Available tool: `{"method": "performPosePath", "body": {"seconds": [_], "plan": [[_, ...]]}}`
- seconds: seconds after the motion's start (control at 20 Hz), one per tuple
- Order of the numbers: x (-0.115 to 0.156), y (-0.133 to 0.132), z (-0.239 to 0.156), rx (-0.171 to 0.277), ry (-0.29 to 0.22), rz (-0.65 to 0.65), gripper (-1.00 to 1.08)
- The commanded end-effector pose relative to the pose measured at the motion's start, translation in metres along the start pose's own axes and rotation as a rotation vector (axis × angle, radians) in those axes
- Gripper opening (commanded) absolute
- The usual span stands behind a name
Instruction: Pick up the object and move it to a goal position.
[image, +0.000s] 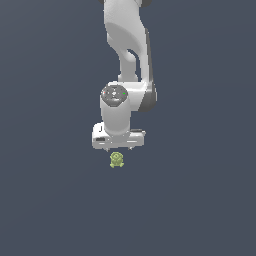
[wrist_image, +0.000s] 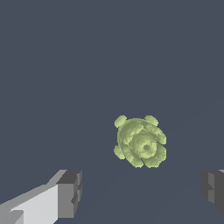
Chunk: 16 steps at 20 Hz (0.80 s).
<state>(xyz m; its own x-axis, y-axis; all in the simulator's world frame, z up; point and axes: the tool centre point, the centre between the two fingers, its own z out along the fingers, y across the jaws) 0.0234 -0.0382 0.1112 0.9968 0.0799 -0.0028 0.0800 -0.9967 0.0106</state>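
White gripper (wrist_image: 140, 192) with dark grey pads (wrist_image: 72, 192) is spread wide, nothing between the fingers. In the wrist view one finger shows as a white bar ending in a grey block; the other pad is only partly in frame at the edge. Gap between them is much wider than the object.

Yellow-green object (wrist_image: 141, 142) sits on the floor, apart from both pads, no contact. It lies ahead of the line joining the fingertips, not between them, and closer to the midpoint than to either pad. Shape: lumpy, rounded, ringed ridges around a darker middle, small nubs sticking out around the rim.

Exterior view: gripper (image: 118, 148) points straight down, fingers barely visible under the white hand body. The object (image: 116, 160) is just below the hand in the picture, roughly centred under it, much narrower than the hand. Whether the fingertips are at floor height, can't tell from this angle.

Arm (image: 127, 50) comes down from the top of the exterior view, white links with a dark grey side panel, wrist joint directly above the hand.

Floor (image: 50, 200) is flat, uniform dark blue-grey in both views.
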Motion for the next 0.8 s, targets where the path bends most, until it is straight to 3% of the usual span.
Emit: {"method": "performPosePath", "body": {"seconds": [0.0, 0.75], "plan": [[0.005, 0.008, 0.009, 0.005, 0.002, 0.003, 1.00], [0.008, 0.016, 0.039, 0.010, 0.001, 0.007, 1.00]]}}
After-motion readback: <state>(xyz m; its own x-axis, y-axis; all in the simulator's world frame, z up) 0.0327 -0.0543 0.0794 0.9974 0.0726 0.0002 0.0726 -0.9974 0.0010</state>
